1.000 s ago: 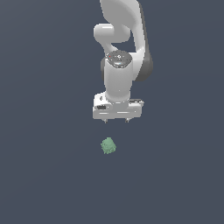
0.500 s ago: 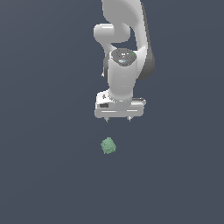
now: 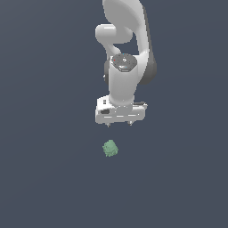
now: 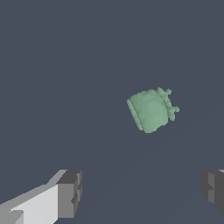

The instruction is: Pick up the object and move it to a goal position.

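Gripper (image 3: 119,124) hangs spread wide — nothing held — above the object (image 3: 110,148), apart.

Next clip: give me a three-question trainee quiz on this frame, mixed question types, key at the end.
1. True or false: the hand grips the pale-green object.
2. The fingers stand: A) wide apart, B) pressed together.
3. In the exterior view, is the object exactly centred under the hand, or offset toward one side?

Key
1. False; the hand and the object are apart.
2. A.
3. Offset slightly toward the exterior view's left.
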`<act>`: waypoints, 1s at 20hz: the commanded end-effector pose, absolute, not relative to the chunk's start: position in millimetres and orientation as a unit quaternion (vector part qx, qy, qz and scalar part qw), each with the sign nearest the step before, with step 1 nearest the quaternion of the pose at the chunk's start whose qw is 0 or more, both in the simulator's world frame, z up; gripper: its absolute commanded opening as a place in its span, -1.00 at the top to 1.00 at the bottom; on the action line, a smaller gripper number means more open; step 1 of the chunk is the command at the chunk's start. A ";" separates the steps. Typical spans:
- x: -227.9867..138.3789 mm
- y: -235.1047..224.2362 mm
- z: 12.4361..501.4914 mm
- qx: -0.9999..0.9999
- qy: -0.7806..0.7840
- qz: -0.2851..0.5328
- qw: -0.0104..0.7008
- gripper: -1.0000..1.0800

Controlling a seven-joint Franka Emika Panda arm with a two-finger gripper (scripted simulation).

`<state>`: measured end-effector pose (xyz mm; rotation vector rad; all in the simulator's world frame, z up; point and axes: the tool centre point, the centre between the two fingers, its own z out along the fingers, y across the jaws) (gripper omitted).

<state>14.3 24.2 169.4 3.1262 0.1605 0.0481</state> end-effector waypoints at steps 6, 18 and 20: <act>33.1 13.1 151.5 0.994 0.108 0.010 0.006 -0.92; 66.9 -12.4 110.4 0.975 0.223 0.002 0.003 -0.92; 69.9 -15.3 105.9 0.972 0.234 0.001 0.002 -0.92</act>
